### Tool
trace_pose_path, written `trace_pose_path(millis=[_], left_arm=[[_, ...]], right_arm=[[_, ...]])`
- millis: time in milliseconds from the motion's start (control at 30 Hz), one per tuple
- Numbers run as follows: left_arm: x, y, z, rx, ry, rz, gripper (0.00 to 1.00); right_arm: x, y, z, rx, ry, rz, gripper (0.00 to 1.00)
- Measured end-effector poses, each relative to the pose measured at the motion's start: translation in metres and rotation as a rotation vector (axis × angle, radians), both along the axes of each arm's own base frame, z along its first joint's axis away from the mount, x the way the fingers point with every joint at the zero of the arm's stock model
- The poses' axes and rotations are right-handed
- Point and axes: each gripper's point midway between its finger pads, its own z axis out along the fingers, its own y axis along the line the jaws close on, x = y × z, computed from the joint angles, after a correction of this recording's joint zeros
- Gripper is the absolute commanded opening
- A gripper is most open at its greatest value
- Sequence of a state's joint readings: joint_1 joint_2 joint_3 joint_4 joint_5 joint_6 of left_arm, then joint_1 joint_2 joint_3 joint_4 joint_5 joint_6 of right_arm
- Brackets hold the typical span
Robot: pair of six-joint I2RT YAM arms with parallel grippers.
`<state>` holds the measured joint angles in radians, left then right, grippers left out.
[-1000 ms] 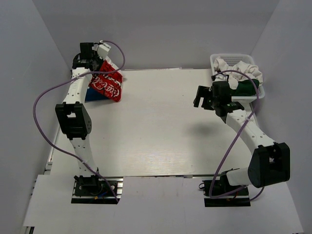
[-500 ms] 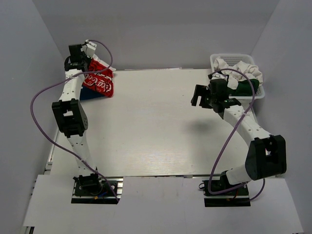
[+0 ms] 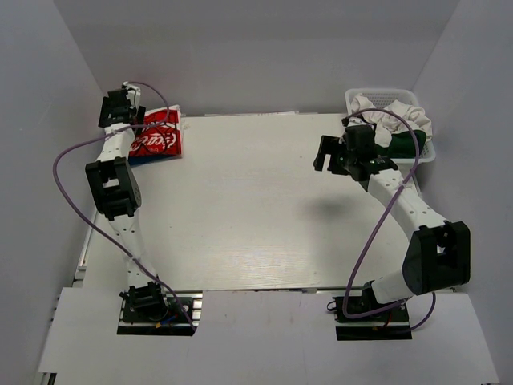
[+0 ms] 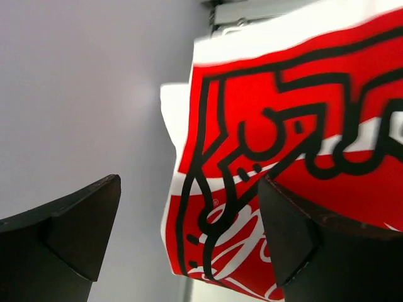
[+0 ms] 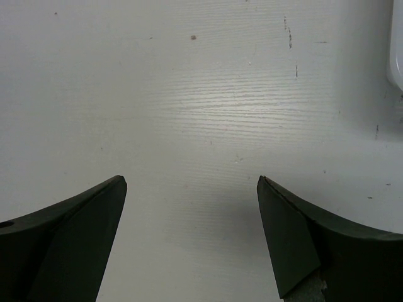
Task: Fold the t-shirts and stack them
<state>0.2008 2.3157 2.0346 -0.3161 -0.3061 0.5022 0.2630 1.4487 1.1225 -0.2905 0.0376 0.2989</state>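
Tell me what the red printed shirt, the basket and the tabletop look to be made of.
Red printed shirt: soft matte cloth, it drapes in folds. Basket: likely white plastic, rigid rim. Tabletop: probably white wood-grain laminate, faint grain lines.

White wood-grain table carried two loads. Far-left corner: blue t-shirt lay on surface, red-printed t-shirt folded atop. Far-right corner: white lattice basket.

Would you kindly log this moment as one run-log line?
left tool: open, by red-printed folded t-shirt, far-left corner | right tool: open, empty, over table | basket: crumpled t-shirts inside
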Motion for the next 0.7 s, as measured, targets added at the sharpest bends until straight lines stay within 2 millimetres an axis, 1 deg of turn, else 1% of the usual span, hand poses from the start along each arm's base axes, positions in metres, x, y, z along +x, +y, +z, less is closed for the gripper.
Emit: trace_pose_path(millis=[100, 200, 300, 367, 433, 500, 533, 567, 600, 667, 700], left_arm=[[-0.005, 0.01, 0.0, -0.028, -0.023, 0.071, 1.0], [-0.008, 0.01, 0.007, -0.097, -0.051, 0.124, 1.0], [-0.005, 0.004, 0.028, -0.191, -0.108, 0.156, 1.0], [-0.004, -0.007, 0.043, -0.28, -0.156, 0.152, 1.0], [-0.009, -0.026, 0.053, -0.379, -0.175, 0.127, 1.0], [-0.022, -0.05, 0.056, -0.501, -0.182, 0.117, 1.0], [-0.035, -0.07, 0.057, -0.587, -0.175, 0.109, 1.0], [-0.041, -0.082, 0.056, -0.638, -0.167, 0.096, 1.0], [-0.05, -0.099, 0.056, -0.7, -0.171, 0.072, 1.0], [-0.077, -0.137, 0.048, -0.804, -0.144, 0.03, 1.0], [-0.095, -0.158, 0.04, -0.845, -0.111, 0.017, 1.0]], right_arm=[[0.001, 0.001, 0.002, 0.003, -0.004, 0.002, 0.9], [0.0, 0.003, 0.002, 0.011, -0.002, 0.011, 0.9], [-0.001, 0.006, 0.004, 0.025, -0.002, 0.024, 0.9], [-0.003, 0.007, 0.007, 0.034, -0.009, 0.028, 0.9], [-0.008, 0.006, 0.011, 0.042, -0.019, 0.03, 0.9], [-0.016, 0.006, 0.012, 0.053, -0.026, 0.033, 0.9], [-0.021, 0.006, 0.012, 0.061, -0.029, 0.037, 0.9], [-0.025, 0.006, 0.012, 0.066, -0.031, 0.04, 0.9], [-0.03, 0.005, 0.01, 0.071, -0.03, 0.038, 0.9], [-0.04, 0.003, 0.005, 0.075, -0.026, 0.034, 0.9], [-0.045, 0.001, 0.002, 0.076, -0.022, 0.031, 0.9]])
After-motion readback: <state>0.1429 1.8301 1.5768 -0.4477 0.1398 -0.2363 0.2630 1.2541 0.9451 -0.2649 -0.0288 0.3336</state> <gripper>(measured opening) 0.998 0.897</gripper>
